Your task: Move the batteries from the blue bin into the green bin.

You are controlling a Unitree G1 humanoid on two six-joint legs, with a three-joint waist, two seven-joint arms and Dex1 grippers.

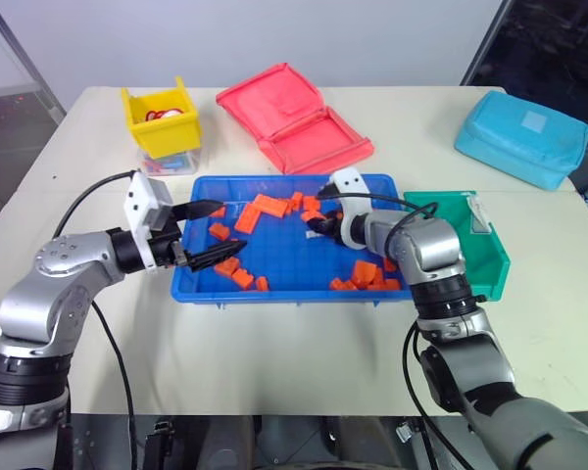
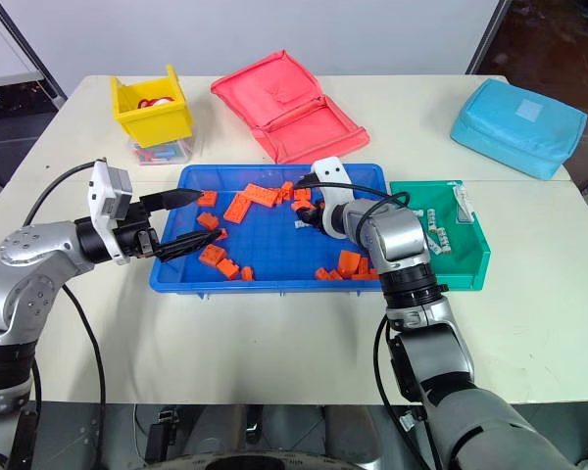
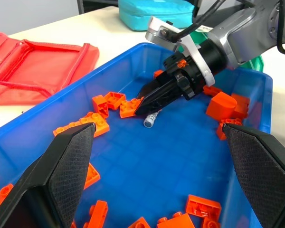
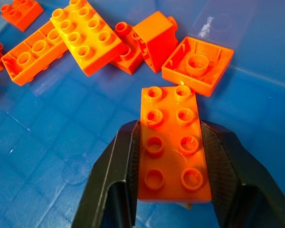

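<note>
**Batteries: one left on the blue bin's floor, right fingers pressed on a brick**

Batteries lie in two places. One battery (image 3: 151,119) rests flat on the floor of the blue bin (image 1: 284,286), in its back right part, right beside my right gripper (image 3: 145,105). Its long axis runs roughly in line with those fingers, one round end turned toward the bin's left end. The others (image 2: 437,235) lie in the green bin (image 2: 470,269), which stands against the blue bin's right end; they are too small for me to count.

My right fingers (image 4: 118,161) have narrowed onto the long sides of an orange two-by-four brick (image 4: 171,147), one pad against each side, studs up. I cannot tell whether the brick is lifted off the blue floor.

My left gripper (image 2: 204,215) hangs over the blue bin's left end, pointing across it. Its two fingers (image 3: 71,166) stand wide apart, holding nothing and touching nothing.

Orange blocks (image 1: 270,206) are scattered across the blue bin, more than a dozen: a cluster at the back middle, another at the front right corner, a few near the left end.
</note>
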